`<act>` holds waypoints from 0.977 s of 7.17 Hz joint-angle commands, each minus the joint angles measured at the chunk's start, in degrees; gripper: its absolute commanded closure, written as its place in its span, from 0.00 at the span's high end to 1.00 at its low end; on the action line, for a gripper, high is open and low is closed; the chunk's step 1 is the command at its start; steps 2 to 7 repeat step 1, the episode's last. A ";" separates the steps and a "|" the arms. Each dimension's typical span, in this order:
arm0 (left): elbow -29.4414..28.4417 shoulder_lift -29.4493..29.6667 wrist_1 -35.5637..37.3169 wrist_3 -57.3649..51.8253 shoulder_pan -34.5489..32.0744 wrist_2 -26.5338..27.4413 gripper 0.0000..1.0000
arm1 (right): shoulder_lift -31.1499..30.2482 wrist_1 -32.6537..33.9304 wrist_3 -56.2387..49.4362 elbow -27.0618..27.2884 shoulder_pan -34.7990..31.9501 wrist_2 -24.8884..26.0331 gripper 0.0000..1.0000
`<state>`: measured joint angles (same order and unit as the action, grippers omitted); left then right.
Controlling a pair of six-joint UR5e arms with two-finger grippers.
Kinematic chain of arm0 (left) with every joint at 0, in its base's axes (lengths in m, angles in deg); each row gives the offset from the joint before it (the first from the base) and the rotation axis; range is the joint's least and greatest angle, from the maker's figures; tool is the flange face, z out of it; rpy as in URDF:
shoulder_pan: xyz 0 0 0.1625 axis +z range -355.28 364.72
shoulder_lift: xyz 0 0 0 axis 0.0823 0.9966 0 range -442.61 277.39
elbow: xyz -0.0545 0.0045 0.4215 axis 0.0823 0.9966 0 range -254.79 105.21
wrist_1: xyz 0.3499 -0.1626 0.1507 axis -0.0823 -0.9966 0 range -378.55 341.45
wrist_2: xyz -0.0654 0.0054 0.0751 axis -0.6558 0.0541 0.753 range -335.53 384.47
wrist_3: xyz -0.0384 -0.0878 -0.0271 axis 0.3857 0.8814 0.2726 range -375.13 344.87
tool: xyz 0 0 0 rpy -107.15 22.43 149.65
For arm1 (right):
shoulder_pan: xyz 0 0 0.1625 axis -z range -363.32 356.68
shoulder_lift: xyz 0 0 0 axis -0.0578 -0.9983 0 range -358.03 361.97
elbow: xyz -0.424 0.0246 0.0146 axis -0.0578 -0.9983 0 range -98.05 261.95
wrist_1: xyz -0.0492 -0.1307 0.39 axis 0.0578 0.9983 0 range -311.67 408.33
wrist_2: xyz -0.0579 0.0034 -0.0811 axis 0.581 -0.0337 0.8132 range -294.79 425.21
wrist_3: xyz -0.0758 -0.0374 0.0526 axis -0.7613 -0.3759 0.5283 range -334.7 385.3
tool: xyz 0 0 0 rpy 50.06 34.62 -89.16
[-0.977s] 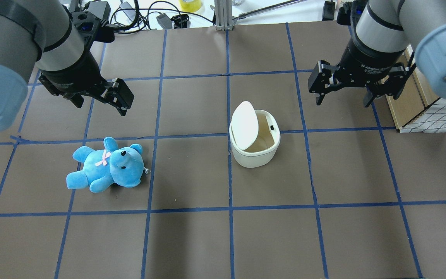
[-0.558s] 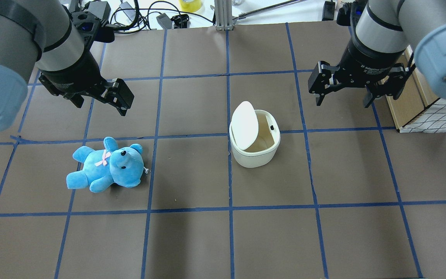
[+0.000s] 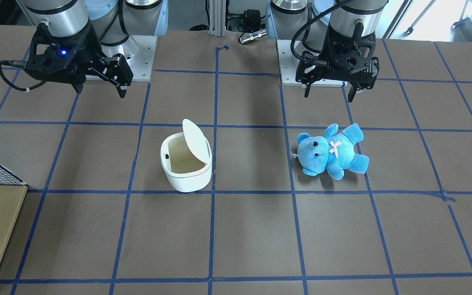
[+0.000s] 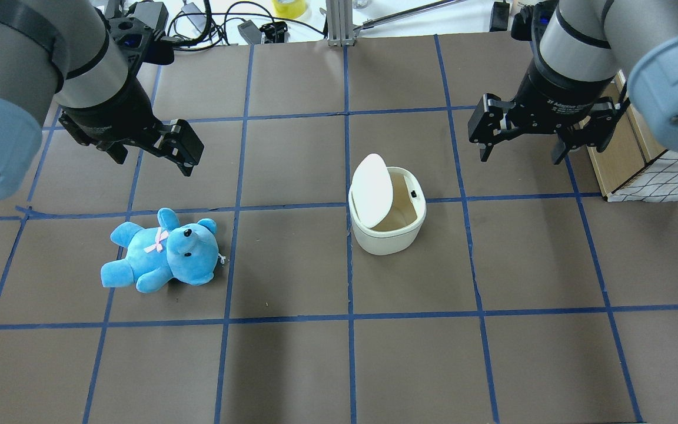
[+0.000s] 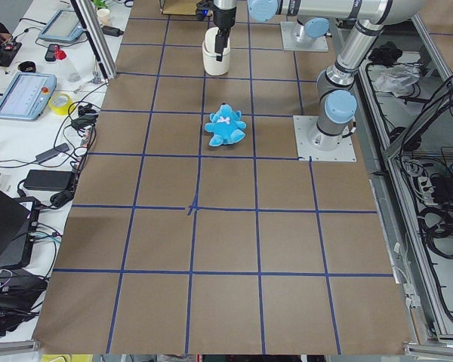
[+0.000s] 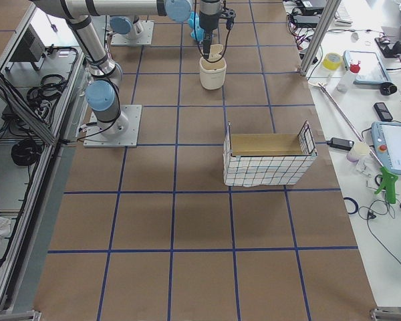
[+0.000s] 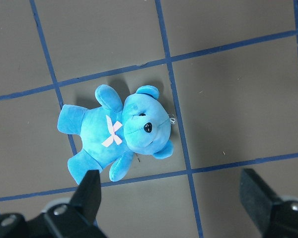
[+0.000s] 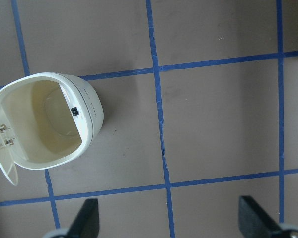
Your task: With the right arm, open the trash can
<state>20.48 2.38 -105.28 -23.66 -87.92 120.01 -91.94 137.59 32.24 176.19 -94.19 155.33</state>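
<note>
Right gripper [image 4: 519, 154] is holding still at the upper right, fingers spread wide and empty, well apart from the trash can [image 4: 387, 232] at centre frame. Lid [image 4: 372, 189] unchanged, standing upright. The opening looks done; this reads as a pause.

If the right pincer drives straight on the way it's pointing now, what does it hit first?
Most likely the bare table, near a blue tape line. The right pincer points down, open, and the open trash can sits off to one side of that line. Its height above the table is unclear.
</note>
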 commanded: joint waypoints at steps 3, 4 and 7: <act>0.00 0.00 -0.02 0.00 0.00 0.00 1.00 | -0.05 -0.05 0.00 0.07 0.00 0.06 1.00; 0.00 0.00 -0.02 0.00 0.00 0.00 1.00 | -0.05 -0.05 0.00 0.07 0.00 0.06 1.00; 0.00 0.00 -0.02 0.00 0.00 0.00 1.00 | -0.05 -0.05 0.00 0.07 0.00 0.06 1.00</act>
